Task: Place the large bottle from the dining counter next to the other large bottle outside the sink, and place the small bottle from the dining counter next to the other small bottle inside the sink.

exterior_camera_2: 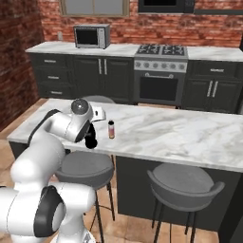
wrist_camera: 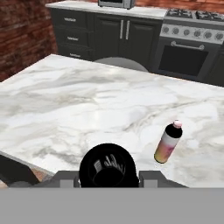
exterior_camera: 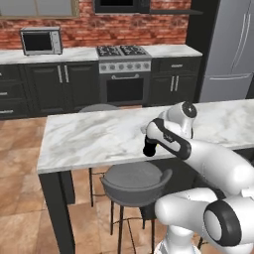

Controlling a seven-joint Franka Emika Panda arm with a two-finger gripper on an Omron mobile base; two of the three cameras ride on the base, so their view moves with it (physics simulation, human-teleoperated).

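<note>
Left base view: behind the arm, looks forward and down across the table [exterior_camera: 89,139] toward the stove [exterior_camera: 124,69]. Right base view: same table [exterior_camera_2: 180,133] and stove [exterior_camera_2: 159,71], seen from the other side. Hand view: close, just above the gripper [wrist_camera: 108,168], looking over the table [wrist_camera: 65,109]; small bottle [wrist_camera: 168,142] beyond and right of the gripper, also in right base view [exterior_camera_2: 111,129].

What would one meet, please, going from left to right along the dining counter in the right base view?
Gripper shut on the large bottle → small bottle → bare marble of the dining counter.
</note>
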